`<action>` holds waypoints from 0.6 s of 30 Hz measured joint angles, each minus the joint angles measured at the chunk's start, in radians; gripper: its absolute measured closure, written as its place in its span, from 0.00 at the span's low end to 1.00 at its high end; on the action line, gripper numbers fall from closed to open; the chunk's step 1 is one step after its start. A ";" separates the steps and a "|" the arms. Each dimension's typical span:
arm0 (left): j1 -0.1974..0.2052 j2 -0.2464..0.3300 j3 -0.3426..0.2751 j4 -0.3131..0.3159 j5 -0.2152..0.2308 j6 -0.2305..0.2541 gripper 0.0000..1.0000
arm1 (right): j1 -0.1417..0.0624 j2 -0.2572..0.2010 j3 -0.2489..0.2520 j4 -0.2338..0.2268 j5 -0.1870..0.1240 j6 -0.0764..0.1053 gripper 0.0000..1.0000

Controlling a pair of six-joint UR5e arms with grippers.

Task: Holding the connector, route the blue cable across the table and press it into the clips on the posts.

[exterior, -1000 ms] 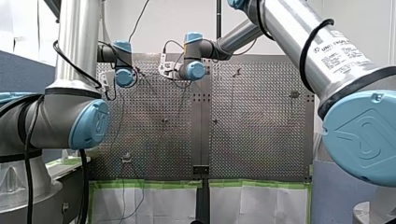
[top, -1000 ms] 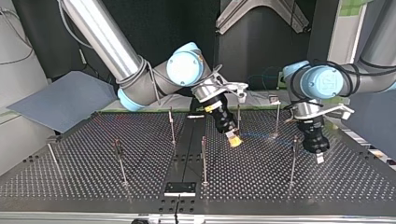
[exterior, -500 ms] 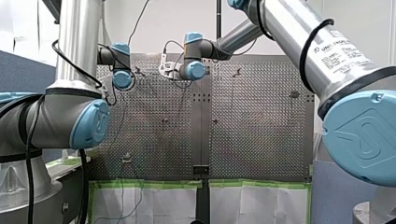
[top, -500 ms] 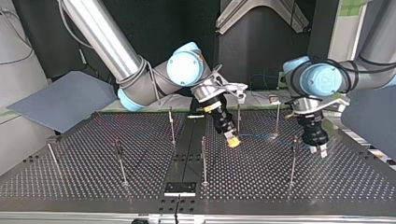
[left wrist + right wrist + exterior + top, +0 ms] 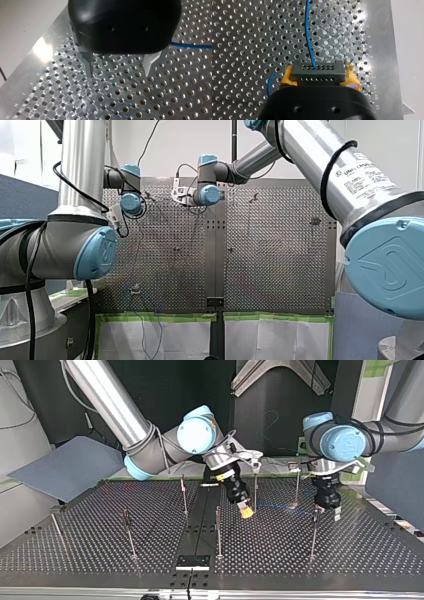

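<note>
With your right gripper (image 5: 245, 510) clamped on the connector (image 5: 317, 71) at mid-frame in the top view and the blue cable (image 5: 308, 32) trailing ahead of it, routing looks barely begun, so bring your open, empty left gripper (image 5: 120, 73) to the cable by the right-hand post (image 5: 313, 535).

Top view: black backdrop (image 5: 170, 385) at 12 o'clock, grey-blue panel (image 5: 65, 467) lying at 9 o'clock. Front view: white wall (image 5: 200, 137) at 12 o'clock, green-taped white sheets (image 5: 275, 337) at 6 o'clock.
</note>
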 joint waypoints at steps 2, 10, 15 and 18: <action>0.000 0.013 -0.006 -0.019 -0.001 -0.019 0.02 | -0.004 0.000 0.000 0.002 0.000 0.000 1.00; -0.003 0.092 -0.070 -0.104 0.017 -0.083 0.02 | -0.021 0.000 0.000 0.009 0.000 0.000 1.00; -0.003 0.147 -0.103 -0.127 0.055 -0.111 0.02 | -0.025 0.000 0.000 0.017 0.000 -0.002 1.00; -0.003 0.180 -0.117 -0.130 0.076 -0.124 0.02 | -0.023 0.000 0.000 0.021 0.000 -0.005 1.00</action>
